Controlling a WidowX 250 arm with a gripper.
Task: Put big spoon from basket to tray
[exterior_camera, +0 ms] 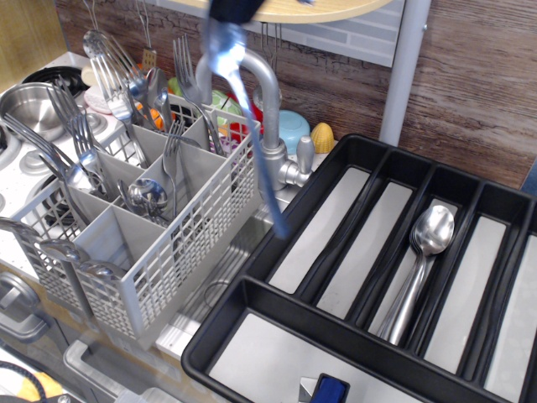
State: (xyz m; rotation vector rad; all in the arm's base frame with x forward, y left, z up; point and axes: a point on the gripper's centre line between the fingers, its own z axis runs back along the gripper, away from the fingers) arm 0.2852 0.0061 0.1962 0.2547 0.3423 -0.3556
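My gripper (230, 12) shows only as a dark shape at the top edge, above the faucet. It is shut on the big spoon (252, 134), which hangs blurred in the air, bowl end up by the gripper and slim handle slanting down to the right. The handle tip is just over the left rim of the black tray (220, 336). The grey basket (180, 243) stands to the left, holding several forks and smaller spoons. Steel spoons (424, 248) lie in one long compartment of the tray.
A grey curved faucet (270, 117) stands between basket and tray, right behind the hanging spoon. A steel pot (25, 105) sits at far left. Coloured dishes (289, 128) are behind the faucet. A small blue object (330, 390) lies in the tray's crosswise compartment.
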